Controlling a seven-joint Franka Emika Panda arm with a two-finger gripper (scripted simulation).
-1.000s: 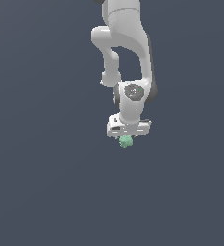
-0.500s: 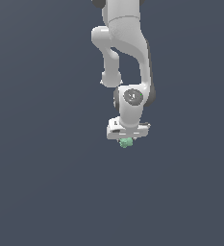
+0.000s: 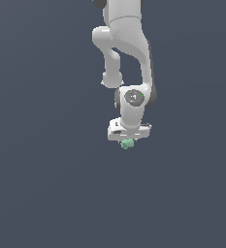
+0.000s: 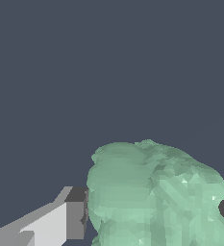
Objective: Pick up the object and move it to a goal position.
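Resting on the floor between the jaws, the object [image 3: 127, 143] shows no clear long axis.

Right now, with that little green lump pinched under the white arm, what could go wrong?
The green lump is bumpy and uneven, so the tool may be pressing on only a few bumps, and the lump could slip or twist loose. In the wrist view the lump bulges well beyond the fingers, so little of it seems pinched. It still rests on the floor, so if dropped it would hardly fall.
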